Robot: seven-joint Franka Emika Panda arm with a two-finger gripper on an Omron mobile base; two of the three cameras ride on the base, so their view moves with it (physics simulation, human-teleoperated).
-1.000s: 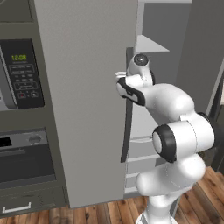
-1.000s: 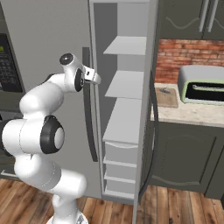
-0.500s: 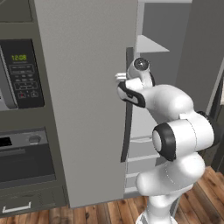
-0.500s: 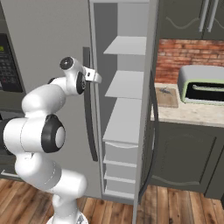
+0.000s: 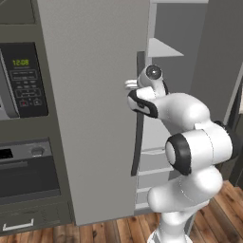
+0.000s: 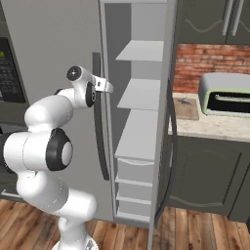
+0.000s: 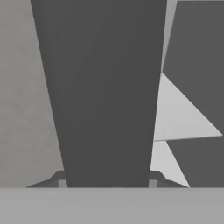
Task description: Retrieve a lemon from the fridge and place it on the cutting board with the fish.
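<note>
Kitchen scene, wooden floor underfoot, and the arm is up against the fridge (image 6: 58,39). Its left door is shut; the right door (image 6: 163,146) stands swung out, baring white shelves (image 6: 141,93) and drawers (image 6: 134,171) inside. No lemon can be made out on those shelves from here.

Now the gripper (image 7: 107,183): in the hand view the long dark door handle (image 7: 103,87) runs straight up between the two fingertips (image 7: 62,183), and the jaws are drawn in tight against it, one tip either side. So it's clamped on the handle of the shut left door. From the left base view the hand (image 5: 135,88) sits at the upper part of that handle (image 5: 138,118), right at the door's edge.

Over to the right, the counter (image 6: 215,127) carries the cutting board (image 6: 186,108) at its left end, by the brick wall, the small grey fish (image 6: 184,102) lying on it. Just beside it sits a toaster oven (image 6: 225,93). Left of the fridge, a microwave (image 5: 23,78) above an oven (image 5: 28,171).
</note>
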